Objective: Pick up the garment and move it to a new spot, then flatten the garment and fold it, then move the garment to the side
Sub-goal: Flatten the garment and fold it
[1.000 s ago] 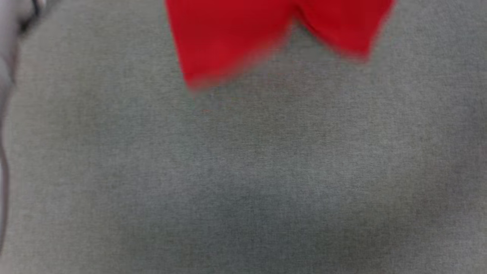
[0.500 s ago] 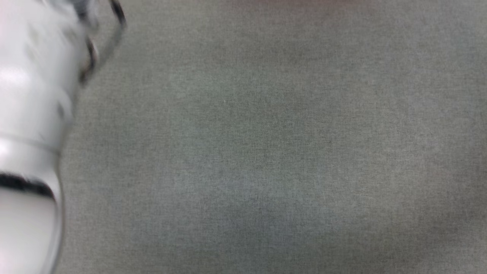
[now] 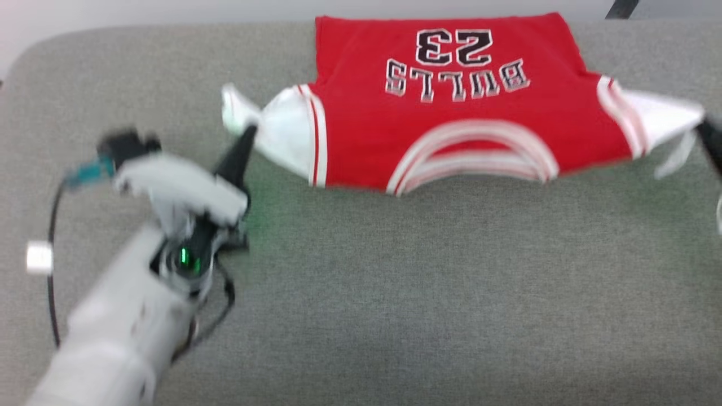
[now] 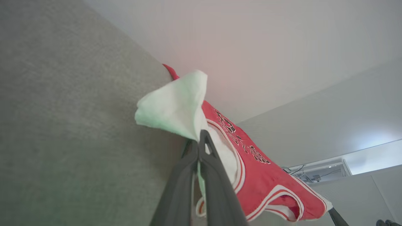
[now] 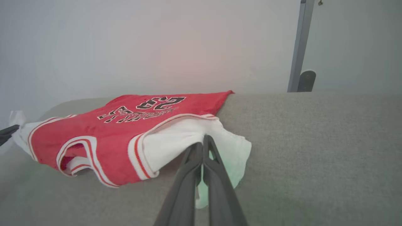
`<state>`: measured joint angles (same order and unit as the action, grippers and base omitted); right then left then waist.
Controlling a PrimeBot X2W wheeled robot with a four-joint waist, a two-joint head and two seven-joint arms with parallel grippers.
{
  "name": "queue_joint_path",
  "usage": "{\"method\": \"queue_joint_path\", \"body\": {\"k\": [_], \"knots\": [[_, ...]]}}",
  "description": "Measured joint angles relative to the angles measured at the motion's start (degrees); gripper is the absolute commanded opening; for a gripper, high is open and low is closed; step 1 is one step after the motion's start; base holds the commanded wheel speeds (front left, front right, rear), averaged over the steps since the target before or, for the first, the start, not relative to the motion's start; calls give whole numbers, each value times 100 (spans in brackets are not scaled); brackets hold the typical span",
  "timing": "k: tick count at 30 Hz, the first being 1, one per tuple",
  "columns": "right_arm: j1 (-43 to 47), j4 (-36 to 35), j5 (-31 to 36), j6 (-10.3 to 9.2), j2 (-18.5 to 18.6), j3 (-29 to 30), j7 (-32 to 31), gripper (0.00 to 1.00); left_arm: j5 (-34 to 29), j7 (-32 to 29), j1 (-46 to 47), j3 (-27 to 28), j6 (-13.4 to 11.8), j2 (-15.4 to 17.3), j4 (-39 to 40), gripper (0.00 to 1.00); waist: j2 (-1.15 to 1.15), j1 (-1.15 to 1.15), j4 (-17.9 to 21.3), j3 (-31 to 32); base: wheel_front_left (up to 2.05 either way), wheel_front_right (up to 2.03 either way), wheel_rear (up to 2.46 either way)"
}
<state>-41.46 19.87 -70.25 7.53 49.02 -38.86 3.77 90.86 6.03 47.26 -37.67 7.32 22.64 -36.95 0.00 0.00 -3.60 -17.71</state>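
1. The garment point(image 3: 451, 124) lies spread wide across the far middle of the grey worktop point(image 3: 395, 282). Its lettering point(image 3: 457, 76) faces up, its neckline point(image 3: 474, 149) is toward the near side, and its hem point(image 3: 440, 20) is at the far edge.
2. The left hand point(image 3: 246, 135) has its fingers pressed together, pinching the left white panel point(image 3: 285, 132) at the garment's left corner.
3. The right hand point(image 5: 203, 142) mirrors it, fingers closed on the right white panel point(image 5: 169, 147) at the other corner.
4. Between them the cloth is drawn out sideways. The near edge looks lifted off the worktop and sags around the neckline, while the far part rests down.
5. My read is that the flattening step is in hand. The garment looks placed at its spot, and no fold is made yet.
6. The next move calls for both hands to lower together. They should hold the sideways pull so the thin fabric does not bunch, then let go and take new grips for the fold.
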Motion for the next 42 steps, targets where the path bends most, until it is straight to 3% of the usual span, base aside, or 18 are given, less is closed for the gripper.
{"method": "queue_joint_path", "body": {"k": [6, 16, 24, 30, 35, 42], "knots": [[1142, -669, -62, 0, 297, 207, -119, 0, 125, 218, -1215, -9, -89, 408, 956, 0, 0, 0, 12, 247, 0, 0, 0], [2889, -1784, 256, 0, 632, 758, -438, 0, 181, 614, -3083, 59, -691, 1352, 3077, 0, 0, 0, 113, 346, 0, 0, 0], [4204, -2429, 611, 0, 680, 1762, -806, 0, 180, 855, -4319, 499, -1247, 1908, 4688, 0, 0, 0, 184, 230, 0, 0, 0], [5268, -3092, 860, 0, 465, 2783, -1284, 0, 42, 887, -5049, 878, -1601, 2218, 5669, 0, 0, 0, 192, 137, 0, 0, 0], [5542, -3530, 1248, 0, 1, 3210, -1875, 0, -26, 766, -5075, 743, -1714, 2142, 5675, 0, 0, 0, 183, 106, 0, 0, 0], [5160, -3233, 1890, 0, -447, 2872, -2524, 0, -45, 310, -4602, 334, -1540, 1772, 4787, 0, 0, 0, 151, 98, 0, 0, 0]]}}
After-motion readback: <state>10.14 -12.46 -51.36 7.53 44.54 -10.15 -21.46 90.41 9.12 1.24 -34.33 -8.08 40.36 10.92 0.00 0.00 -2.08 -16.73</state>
